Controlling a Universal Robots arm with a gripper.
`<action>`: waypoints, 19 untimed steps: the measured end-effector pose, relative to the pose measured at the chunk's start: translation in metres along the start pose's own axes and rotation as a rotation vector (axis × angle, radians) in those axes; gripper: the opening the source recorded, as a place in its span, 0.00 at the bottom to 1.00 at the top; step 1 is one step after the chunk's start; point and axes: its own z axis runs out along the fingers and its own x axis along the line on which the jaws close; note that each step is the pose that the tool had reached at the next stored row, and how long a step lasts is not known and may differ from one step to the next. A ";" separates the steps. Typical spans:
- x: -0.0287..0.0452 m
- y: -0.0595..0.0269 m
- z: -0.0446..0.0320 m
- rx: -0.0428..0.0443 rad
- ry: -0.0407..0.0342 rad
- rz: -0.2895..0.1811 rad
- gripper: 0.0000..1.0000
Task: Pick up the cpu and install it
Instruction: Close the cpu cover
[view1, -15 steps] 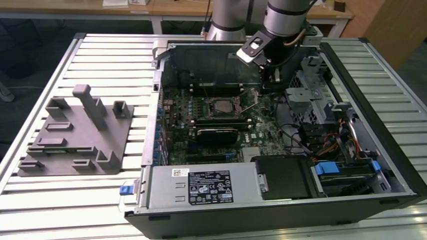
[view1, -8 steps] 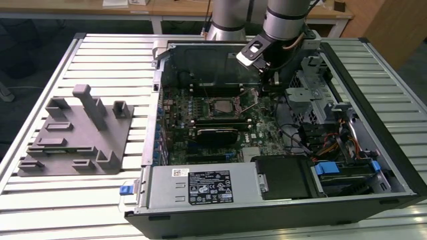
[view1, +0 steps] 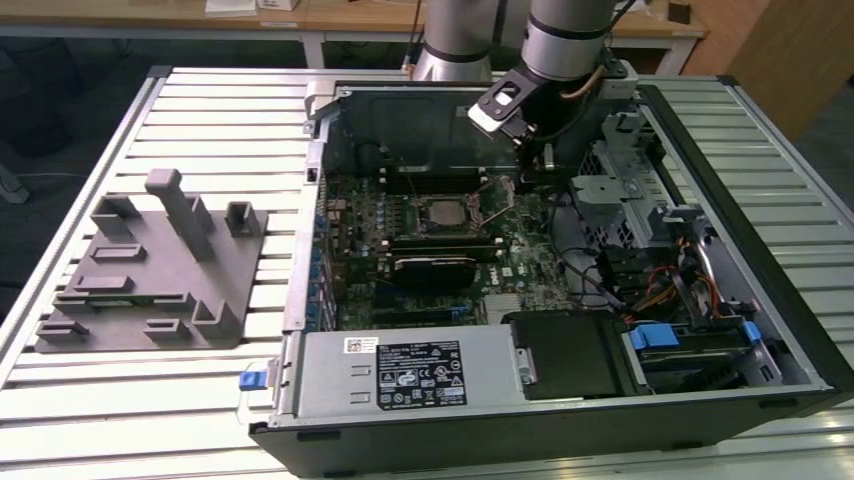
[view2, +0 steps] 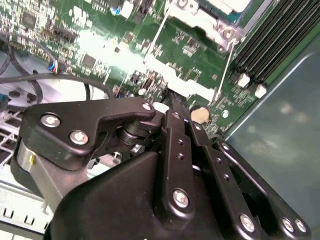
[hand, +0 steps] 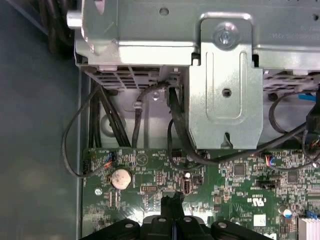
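The cpu (view1: 439, 212) appears as a pale silvery square lying inside the dark metal-framed socket on the green motherboard (view1: 527, 262). In the second wrist view its pale top (view2: 226, 4) shows at the picture's edge, with the socket's thin lever (view2: 223, 70) beside it. My gripper (view1: 534, 183) is down inside the open computer case, on the exterior view's right of the socket. Its black fingers are shut, with nothing visible between them. The tips (view2: 167, 97) hover just over the board near a coin battery (view2: 199, 114). In the first wrist view the gripper (hand: 173, 200) points at the board by that battery (hand: 120, 178).
A grey plastic tray (view1: 147, 265) with upright posts sits on the slatted table, at the exterior view's left of the case. A metal drive cage (hand: 225, 75) and loose cables (hand: 180, 130) stand close to the gripper. A black block (view1: 434, 268) and a power supply (view1: 400, 372) lie nearer the front.
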 end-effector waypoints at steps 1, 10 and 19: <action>-0.0001 -0.0021 -0.0001 0.0001 0.0000 0.000 0.11; -0.0003 -0.0372 -0.0006 -0.0006 0.0002 0.001 0.11; -0.0003 -0.0589 -0.0009 -0.0007 0.0004 0.003 0.11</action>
